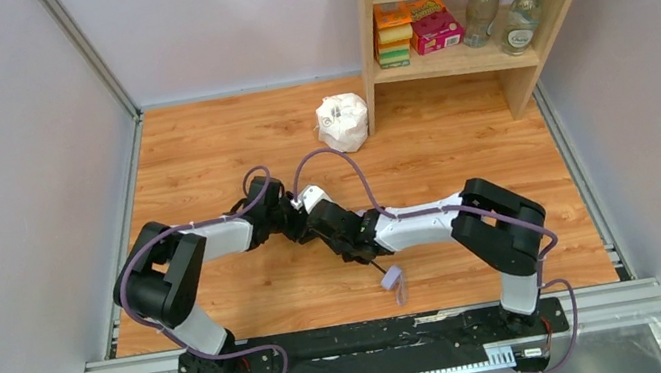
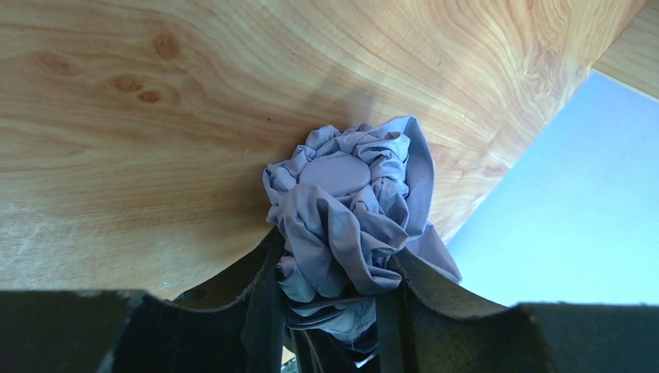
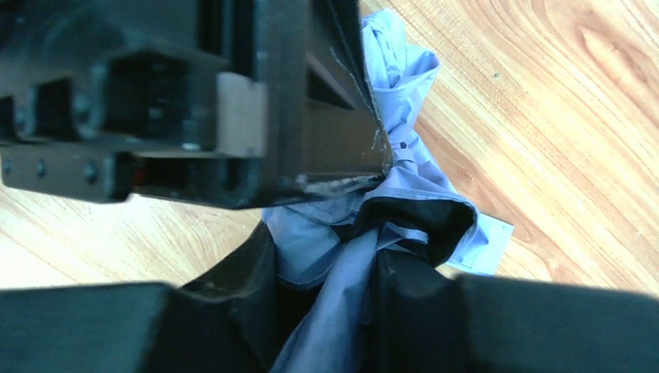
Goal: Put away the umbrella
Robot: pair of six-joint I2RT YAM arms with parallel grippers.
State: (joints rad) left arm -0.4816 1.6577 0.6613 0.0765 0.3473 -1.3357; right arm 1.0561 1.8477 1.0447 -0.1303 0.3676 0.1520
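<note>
The umbrella's lavender canopy (image 2: pixel 342 202) is bunched up, its round top cap facing the left wrist camera. My left gripper (image 2: pixel 334 289) is shut on this bunch, just above the wooden table. In the right wrist view, my right gripper (image 3: pixel 330 273) is closed round a strip of the same canopy (image 3: pixel 404 175), directly below the left gripper's black body. From above, both grippers, the left gripper (image 1: pixel 294 215) and the right gripper (image 1: pixel 336 229), meet mid-table and hide most of the canopy. The thin shaft (image 1: pixel 376 266) runs down to the lavender handle (image 1: pixel 391 280) with its strap, lying on the table.
A white plastic-wrapped lump (image 1: pixel 342 122) sits at the back by the foot of a wooden shelf unit (image 1: pixel 487 57). The shelf holds boxes, bottles and tubs. Grey walls close in the table on the left, back and right.
</note>
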